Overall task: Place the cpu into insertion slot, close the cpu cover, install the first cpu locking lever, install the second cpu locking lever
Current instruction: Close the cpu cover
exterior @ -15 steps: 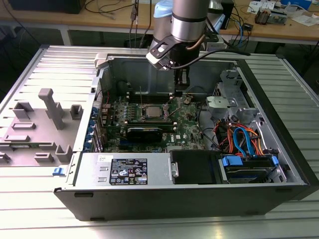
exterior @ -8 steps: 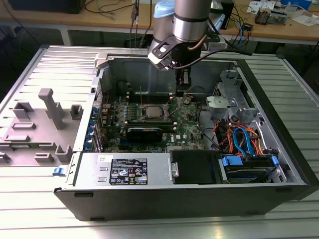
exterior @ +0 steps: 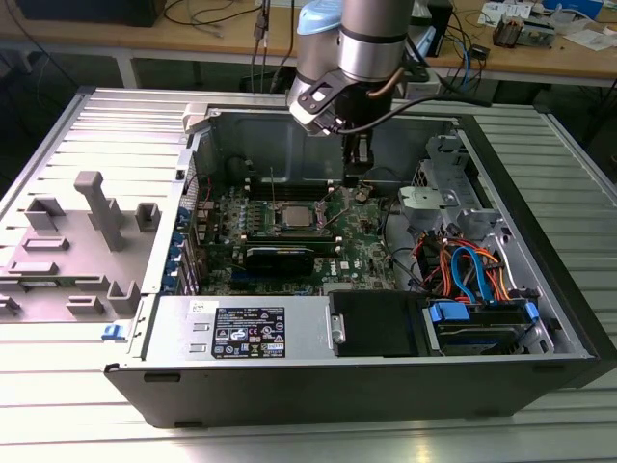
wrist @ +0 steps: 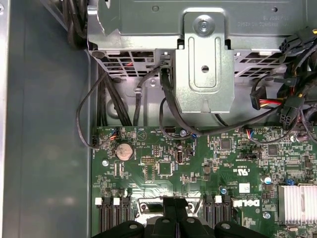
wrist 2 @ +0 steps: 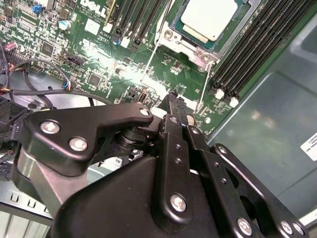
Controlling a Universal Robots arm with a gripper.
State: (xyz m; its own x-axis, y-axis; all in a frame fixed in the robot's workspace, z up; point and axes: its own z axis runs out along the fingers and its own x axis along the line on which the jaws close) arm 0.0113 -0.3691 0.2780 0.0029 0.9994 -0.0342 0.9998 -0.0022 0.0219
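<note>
The cpu (wrist 2: pixel 210 17) lies flat in the insertion slot on the green motherboard (wrist: pixel 198 168), its silver top showing; in the exterior view the cpu (exterior: pixel 294 214) sits mid-board. The silver cpu cover (wrist 2: pixel 185 43) frames the chip and looks laid down over it. Two thin wire locking levers (wrist 2: pixel 150 62) (wrist 2: pixel 204 91) stand free, unlatched. My gripper (wrist 2: pixel 174 101) hovers shut and empty above the board edge, beside the socket's lever end. The exterior view puts the gripper (exterior: pixel 354 179) to the right of the cpu.
Black memory slots (wrist 2: pixel 257 44) flank the socket. A metal drive bracket (wrist: pixel 204 64) with black cables stands beyond the board. Coloured cables (exterior: pixel 472 270) and drives fill the case's right, the power supply (exterior: pixel 246 328) the front. A grey fixture (exterior: pixel 96 207) lies outside the case.
</note>
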